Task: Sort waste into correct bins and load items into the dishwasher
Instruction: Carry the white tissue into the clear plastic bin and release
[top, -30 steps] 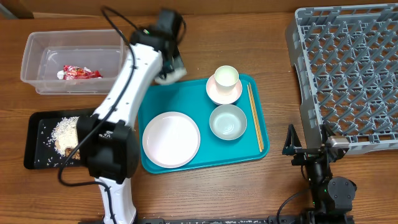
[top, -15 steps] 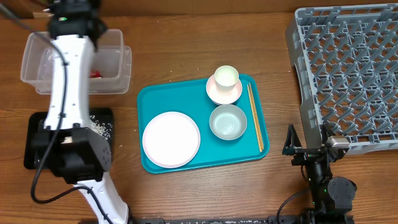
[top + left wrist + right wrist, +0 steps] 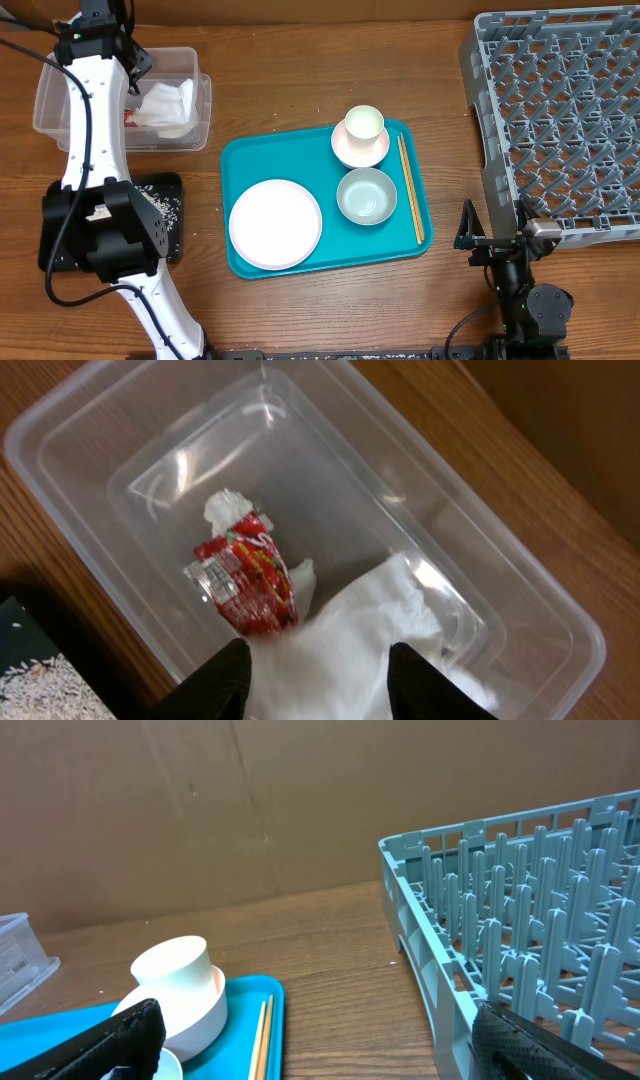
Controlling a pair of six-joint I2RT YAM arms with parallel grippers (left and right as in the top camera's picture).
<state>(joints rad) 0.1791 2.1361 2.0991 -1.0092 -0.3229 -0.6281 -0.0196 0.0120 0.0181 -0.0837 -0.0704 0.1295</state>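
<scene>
My left gripper (image 3: 133,78) is open over the clear tub (image 3: 50,112). In the left wrist view its jaws (image 3: 320,660) stand partly open above the crumpled white napkin (image 3: 370,625), which lies in the tub (image 3: 90,490) beside the red-and-white wrapper (image 3: 245,575). The napkin (image 3: 168,104) also shows from overhead. Rice (image 3: 152,204) lies on the black tray (image 3: 170,240); my arm hides the food scrap. The plate (image 3: 275,223), saucer (image 3: 350,152), cup (image 3: 364,124), bowl (image 3: 366,195) and chopsticks (image 3: 410,190) sit on the teal tray. My right gripper (image 3: 480,245) is open and empty.
The teal tray (image 3: 240,160) lies mid-table. The grey dish rack (image 3: 560,110) fills the right side, and my right gripper sits just off its front left corner. In the right wrist view the rack (image 3: 520,940) is at right, the cup (image 3: 180,980) at left.
My left arm swung left from the teal tray's upper corner to the clear tub. The napkin it carried now lies in the tub. The right arm has not moved.
</scene>
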